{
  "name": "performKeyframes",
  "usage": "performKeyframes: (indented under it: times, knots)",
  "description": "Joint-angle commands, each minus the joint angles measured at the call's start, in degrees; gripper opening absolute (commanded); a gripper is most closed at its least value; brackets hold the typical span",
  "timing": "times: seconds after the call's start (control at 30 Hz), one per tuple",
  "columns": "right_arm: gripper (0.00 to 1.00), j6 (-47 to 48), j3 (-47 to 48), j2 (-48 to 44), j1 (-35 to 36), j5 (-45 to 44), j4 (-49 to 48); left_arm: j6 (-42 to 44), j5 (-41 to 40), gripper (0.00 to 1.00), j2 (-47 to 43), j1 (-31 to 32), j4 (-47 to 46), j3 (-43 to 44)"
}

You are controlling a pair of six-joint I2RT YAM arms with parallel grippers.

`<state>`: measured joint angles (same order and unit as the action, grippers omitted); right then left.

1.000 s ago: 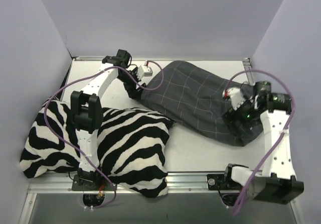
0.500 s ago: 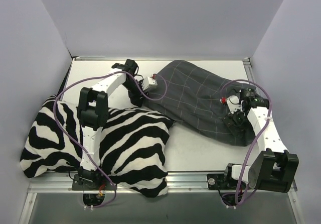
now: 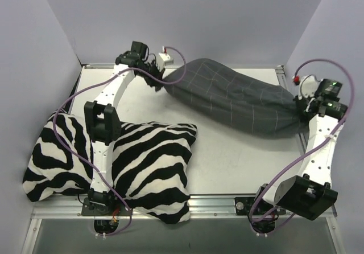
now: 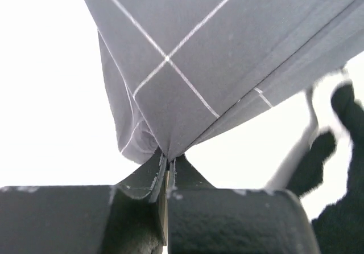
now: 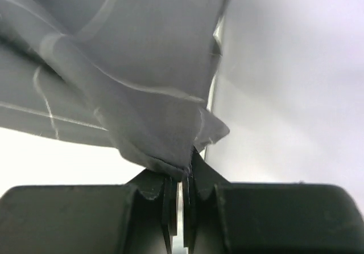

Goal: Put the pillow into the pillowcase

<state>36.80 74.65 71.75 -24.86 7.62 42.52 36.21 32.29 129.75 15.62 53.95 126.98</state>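
Your left gripper is pinched shut on one corner of the single pillowcase, and your right gripper is pinched shut on its opposite end. The bulging case spans the far half of the table between them. One zebra pillow lies near left, apart from it.

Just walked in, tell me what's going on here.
Both arms are handling the dark grey pillowcase. The left gripper pinches its left end and the right gripper pinches its right end, so it is stretched between them across the far side of the table. It bulges as if filled, but the pillow is outside it. The zebra pillow lies at the near left.
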Motion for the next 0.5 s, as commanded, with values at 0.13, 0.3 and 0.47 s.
performKeyframes:
  times: [0.13,0.3,0.47]
  knots:
    - [0.0,-21.5,27.7,2.9,-15.5,27.3,-2.5,-24.3,0.8,0.0,-4.3,-5.1,-12.5,15.6]
    - [0.0,-36.8,44.7,9.1,-26.9,32.6,-6.2,-30.5,-1.5,0.0,-9.0,-9.3,-19.3,19.8]
    - [0.0,-38.3,42.5,5.3,-31.6,36.2,-8.1,-38.0,4.7,0.0,-23.4,-14.3,-32.0,7.9]
